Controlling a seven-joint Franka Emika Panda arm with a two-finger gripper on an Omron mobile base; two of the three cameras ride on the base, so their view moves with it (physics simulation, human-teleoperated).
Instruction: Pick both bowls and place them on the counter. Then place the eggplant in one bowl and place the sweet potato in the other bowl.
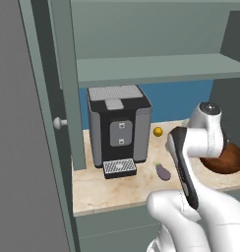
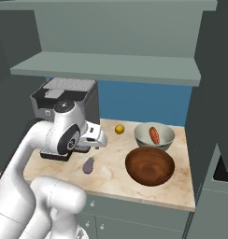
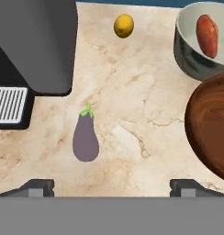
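Both bowls are set on the worktop (image 2: 111,172), right half. The grey-beige bowl (image 2: 143,138) sits nearer the blue back wall (image 2: 144,100); the sweet potato (image 2: 154,135) is seen lying inside it, w/ its long axis running front to back. The wooden bowl (image 2: 150,165) is placed just in front of it, toward the worktop edge; rims close, contact can't be told. Its inside is seen bare.

The eggplant (image 3: 85,137) is lying flat on the worktop, left of the wooden bowl & apart from it, green stem end pointed toward the back wall. It is found just right of the coffee machine (image 1: 119,129) and its drip tray (image 1: 119,167). A small yellow ball (image 2: 119,129) rests near the back wall, betw. machine & grey-beige bowl.

The claw (image 3: 112,186) is held above the worktop, looking down; eggplant is seen betw. the finger tips (image 3: 36,187) but closer to the left one in hand view. Fingers are spread wide, nothing gripped.
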